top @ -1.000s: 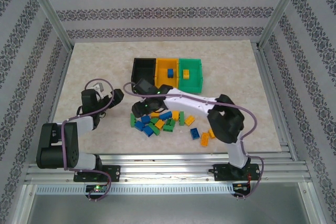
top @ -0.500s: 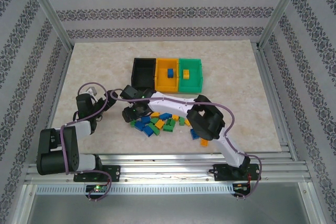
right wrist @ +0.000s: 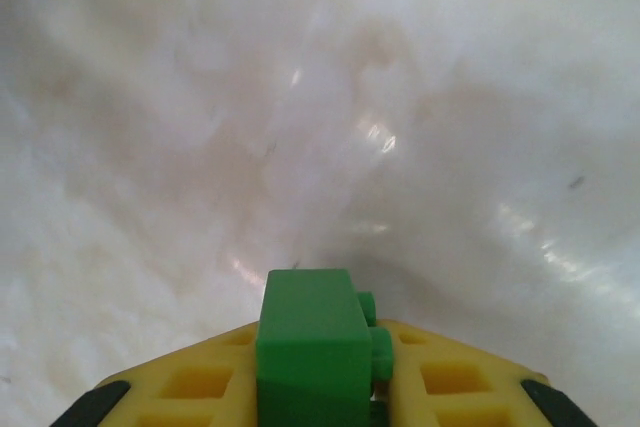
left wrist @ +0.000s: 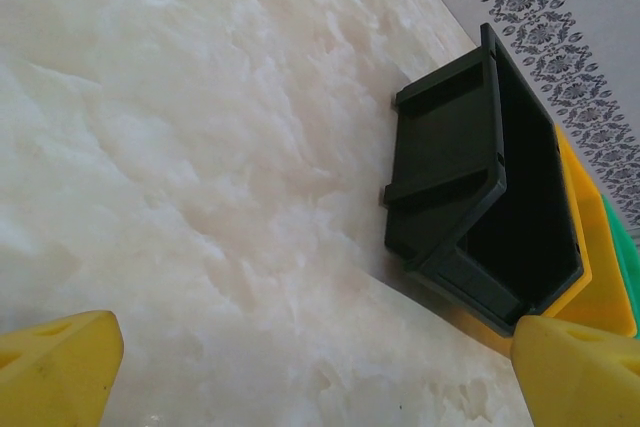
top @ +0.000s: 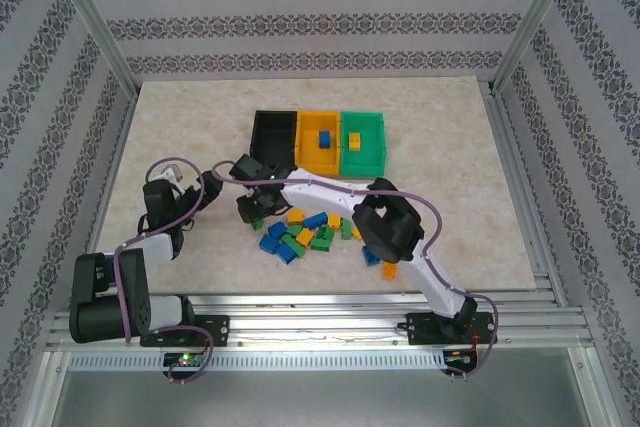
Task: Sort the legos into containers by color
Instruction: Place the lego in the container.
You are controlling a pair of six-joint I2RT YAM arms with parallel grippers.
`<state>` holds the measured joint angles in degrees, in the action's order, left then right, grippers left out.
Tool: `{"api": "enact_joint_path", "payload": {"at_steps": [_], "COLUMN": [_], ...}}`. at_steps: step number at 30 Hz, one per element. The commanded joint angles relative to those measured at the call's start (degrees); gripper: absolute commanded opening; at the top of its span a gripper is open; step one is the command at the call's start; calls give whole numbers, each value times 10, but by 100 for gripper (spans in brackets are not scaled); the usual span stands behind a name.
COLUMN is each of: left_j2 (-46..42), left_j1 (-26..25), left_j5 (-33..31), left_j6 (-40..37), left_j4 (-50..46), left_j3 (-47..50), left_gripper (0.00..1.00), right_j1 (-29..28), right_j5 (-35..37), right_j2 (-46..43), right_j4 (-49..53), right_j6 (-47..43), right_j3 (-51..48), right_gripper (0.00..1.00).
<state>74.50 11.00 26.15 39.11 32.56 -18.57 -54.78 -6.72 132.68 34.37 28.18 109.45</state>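
Right tool (top: 256, 210) grips a green brick (right wrist: 311, 345). The green bin (top: 373, 147) lies far-right of it (right arm nearer). Left tool (top: 207, 191) stands wide, empty.

The right arm (top: 322, 190) is lying stretched low and leftward from its base, with the elbow bending close to the base and the wrist ending just in front of the black bin (top: 256, 135). The right gripper (top: 255, 210) is pointing down there, its yellow fingers (right wrist: 200, 387) pinching a green lego (right wrist: 312, 342) between them. The left arm (top: 150, 237) is folding up from its base, left of the black bin. The left gripper (top: 207, 190) is facing that bin, its jaws standing wide apart and holding nothing.
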Motion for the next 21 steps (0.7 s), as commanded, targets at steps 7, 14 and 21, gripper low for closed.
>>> {"api": "enact_joint_path", "payload": {"at_steps": [7,14,21], "left_j2": [-9,-18,-44], "left_j1": [8,8,8], "left_j5": [-7,-8,-12], "left_j6": [5,1,9], "left_j4": [29,23,-6], "left_j3": [8,7,4], "left_gripper": [100,100,100], "right_j1": [88,119,96], "right_j5": [95,95,90], "right_j2": [-4,45,-59], "right_j4": [25,81,19], "right_j6": [-36,-56,-79], "right_j3": [153,266,87], "right_gripper": [27,62,64]}}
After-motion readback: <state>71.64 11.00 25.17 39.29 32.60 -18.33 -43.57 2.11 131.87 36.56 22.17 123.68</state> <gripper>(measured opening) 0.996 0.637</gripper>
